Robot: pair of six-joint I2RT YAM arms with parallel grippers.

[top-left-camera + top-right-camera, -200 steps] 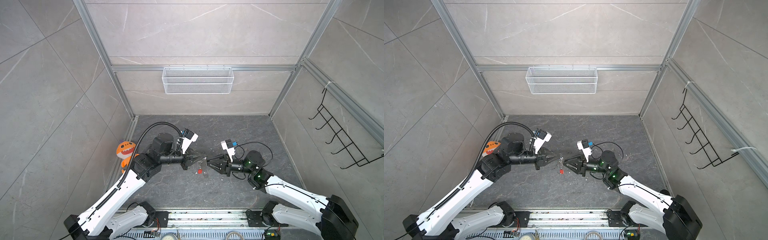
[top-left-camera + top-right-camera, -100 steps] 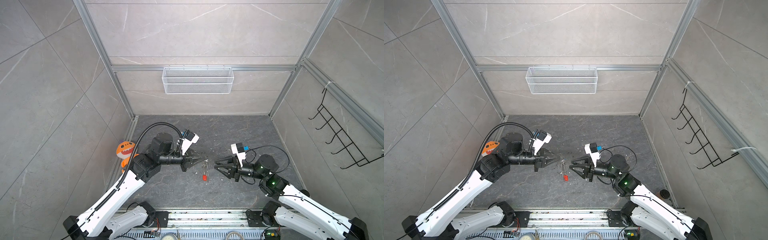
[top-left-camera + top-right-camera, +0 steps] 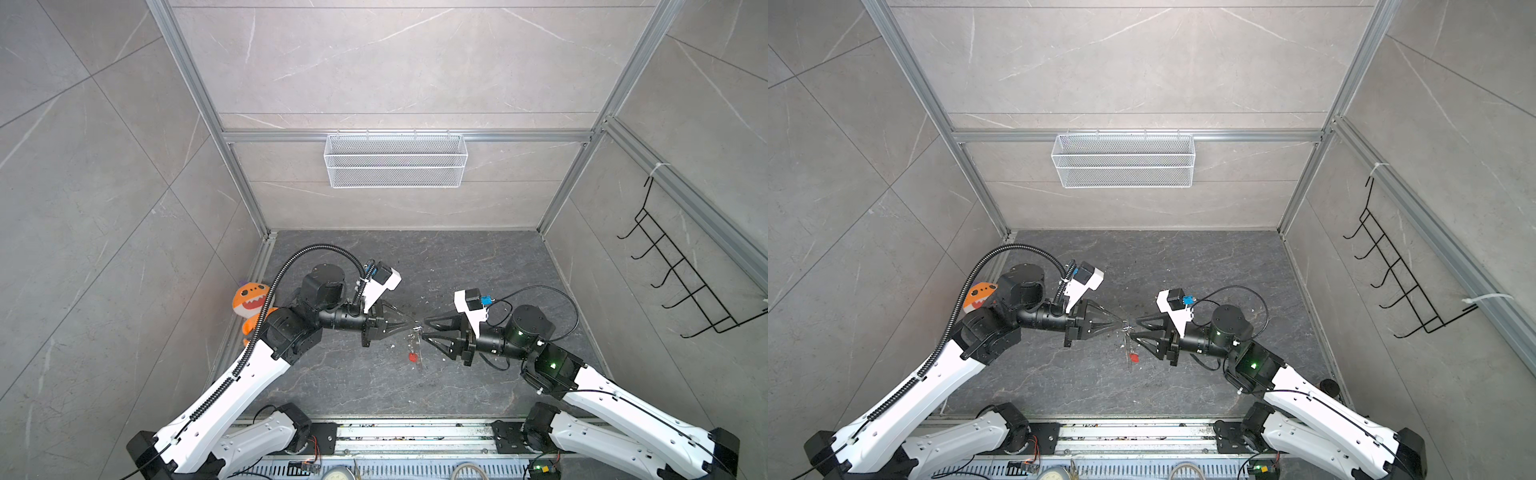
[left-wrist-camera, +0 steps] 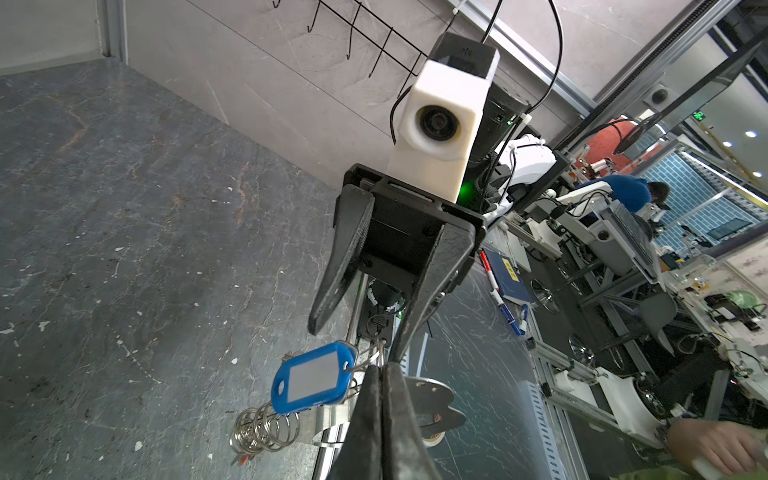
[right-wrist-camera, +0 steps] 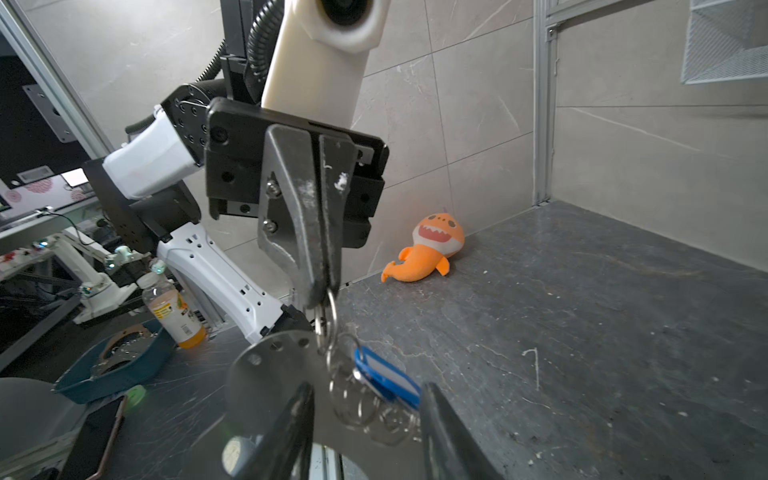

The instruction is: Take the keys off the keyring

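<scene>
The left gripper (image 5: 322,291) had its jaws pressed together on the keyring (image 5: 330,316), pinching the silver ring at its tips so that the whole bunch hung clear of the floor (image 5: 582,311) below it. The right gripper (image 5: 365,395) faced the left gripper tip to tip, its jaws apart and holding nothing. The blue-tagged key (image 5: 386,380) sat between them, dangling just beneath the left gripper among several loose rings. The red-tagged key (image 3: 412,356) hung lowest beneath the left gripper. The step in hand looked like taking hold of the blue tag. To do it well, the right jaws would need to close on the flat of the tag, not on the loose rings. The left pinch would need to hold firm while the tag's loop was worked round the split in the ring; a straight tug would likely only drag the bunch out of the pinch. The wire basket (image 3: 395,160), mounted well behind and above the left gripper, appeared empty
</scene>
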